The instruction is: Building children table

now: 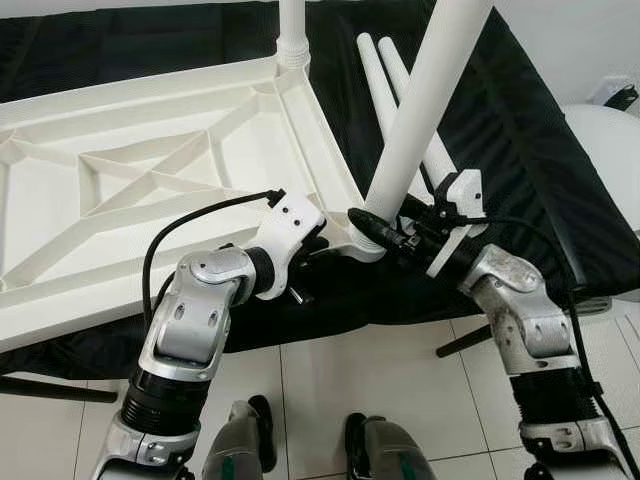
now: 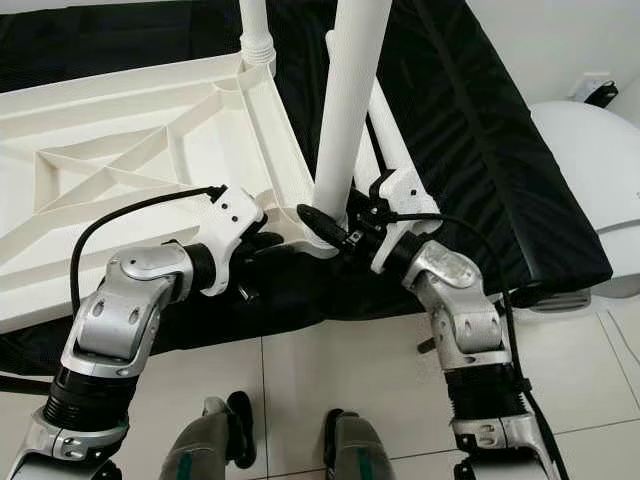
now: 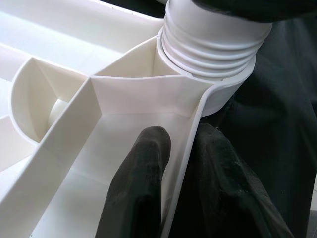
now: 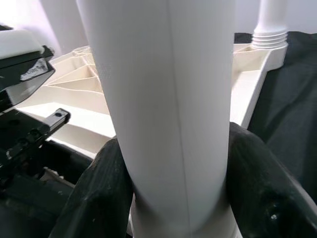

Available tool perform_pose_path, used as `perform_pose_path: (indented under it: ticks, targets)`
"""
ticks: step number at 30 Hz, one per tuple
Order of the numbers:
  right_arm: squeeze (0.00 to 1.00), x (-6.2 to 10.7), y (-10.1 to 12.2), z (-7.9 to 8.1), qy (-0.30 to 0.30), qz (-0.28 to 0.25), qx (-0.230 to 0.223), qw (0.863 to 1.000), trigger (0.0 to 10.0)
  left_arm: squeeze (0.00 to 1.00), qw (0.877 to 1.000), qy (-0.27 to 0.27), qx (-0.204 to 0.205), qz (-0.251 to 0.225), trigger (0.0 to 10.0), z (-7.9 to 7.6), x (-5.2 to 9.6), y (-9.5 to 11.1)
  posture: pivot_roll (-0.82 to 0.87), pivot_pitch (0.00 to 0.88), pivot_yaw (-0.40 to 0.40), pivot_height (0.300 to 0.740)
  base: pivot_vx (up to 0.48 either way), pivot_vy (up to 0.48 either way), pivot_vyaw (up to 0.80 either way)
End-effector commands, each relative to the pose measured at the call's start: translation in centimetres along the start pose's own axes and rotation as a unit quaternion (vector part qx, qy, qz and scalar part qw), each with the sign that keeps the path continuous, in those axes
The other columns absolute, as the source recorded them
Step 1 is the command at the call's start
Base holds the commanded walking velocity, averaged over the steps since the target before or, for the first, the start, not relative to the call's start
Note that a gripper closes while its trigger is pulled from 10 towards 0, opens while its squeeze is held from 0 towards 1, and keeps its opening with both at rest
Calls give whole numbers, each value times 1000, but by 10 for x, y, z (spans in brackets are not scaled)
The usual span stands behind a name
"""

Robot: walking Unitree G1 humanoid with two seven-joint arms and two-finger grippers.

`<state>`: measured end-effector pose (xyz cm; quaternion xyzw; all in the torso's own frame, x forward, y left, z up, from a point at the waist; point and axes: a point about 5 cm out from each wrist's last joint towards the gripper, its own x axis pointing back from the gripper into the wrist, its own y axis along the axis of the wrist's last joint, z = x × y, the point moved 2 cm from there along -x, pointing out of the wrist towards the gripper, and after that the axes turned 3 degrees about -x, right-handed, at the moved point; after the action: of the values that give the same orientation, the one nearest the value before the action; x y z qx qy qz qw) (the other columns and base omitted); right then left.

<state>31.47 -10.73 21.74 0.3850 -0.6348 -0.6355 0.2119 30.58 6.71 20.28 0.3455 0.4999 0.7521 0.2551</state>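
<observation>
A white plastic table top (image 1: 120, 170) lies upside down on a black cloth, its ribbed underside up. One white leg (image 1: 292, 30) stands in its far corner. My right gripper (image 1: 385, 228) is shut on a second white leg (image 1: 430, 90) low down, holding it tilted over the near corner socket. In the right wrist view the fingers (image 4: 99, 198) clasp that leg (image 4: 163, 99) from both sides. The leg's threaded end (image 3: 213, 44) sits in the socket. My left gripper (image 3: 181, 183) pinches the table top's rim (image 3: 195, 129) just beside that corner.
Two loose white legs (image 1: 385, 90) lie side by side on the black cloth (image 1: 520, 150) behind the held leg. A white rounded object (image 1: 610, 160) stands at the right. Pale floor tiles (image 1: 380, 370) lie in front, by my feet.
</observation>
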Motion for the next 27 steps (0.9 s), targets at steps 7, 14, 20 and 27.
perform_pose_path:
  ticks: [7, 14, 20, 27]
  targets:
    - [0, -6, -1, 13, -57, -23, -21, 998, 0, 0, 998, 62, 17, 1, 10000, 4, -2, -4, -30, 207, -50, 740, 0, 0, 0]
    - [0, -11, -1, 24, -140, -35, -23, 989, 0, 0, 998, 61, 18, 0, 10000, 3, -2, -4, -28, 208, -48, 740, 0, 0, 0]
    - [0, -13, -4, 31, -207, -42, -18, 977, 0, 0, 998, 60, 20, 1, 10000, 2, -2, -5, -25, 211, -44, 740, 0, 0, 0]
    - [0, -12, -14, 33, -285, -31, -15, 958, 0, 0, 998, 59, 21, 2, 10000, 2, -1, -5, -20, 215, -39, 740, 0, 0, 0]
